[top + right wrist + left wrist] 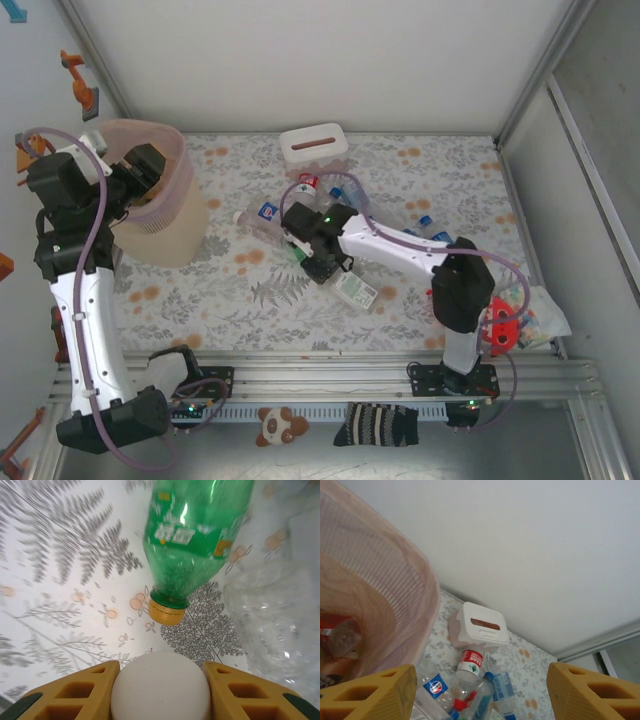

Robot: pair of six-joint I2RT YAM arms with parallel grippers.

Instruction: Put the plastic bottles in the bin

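**Right fingers on a white piece in the pile, bin far to the left**

The right fingers (75,690) are down in the bottles (270,215) at the middle of the surface (220,300). They are narrow, pressed against both sides of a white round thing (160,687). I take it for the end of a bottle, though from here I can't tell which end, or be sure what it is.

Just ahead of those fingers lies a green bottle (195,530). Its yellow cap points back at them and its long axis runs straight away. A clear bottle (280,605) lies to one side of it. The green one is next in line, but not in the grip.

What matters for the coming move is the bin (170,230). It stands at the far left of the surface, well apart from the pile, so whatever the right arm lifts has to travel leftward across the surface. The left arm is much the nearer. The left fingers (375,695) hang just beside the bin's rim, spread wide with nothing between them. Inside the bin at least one red-labelled bottle (340,635) already lies at the bottom. Most of the bottles are on the surface, so I'd say the job is early.
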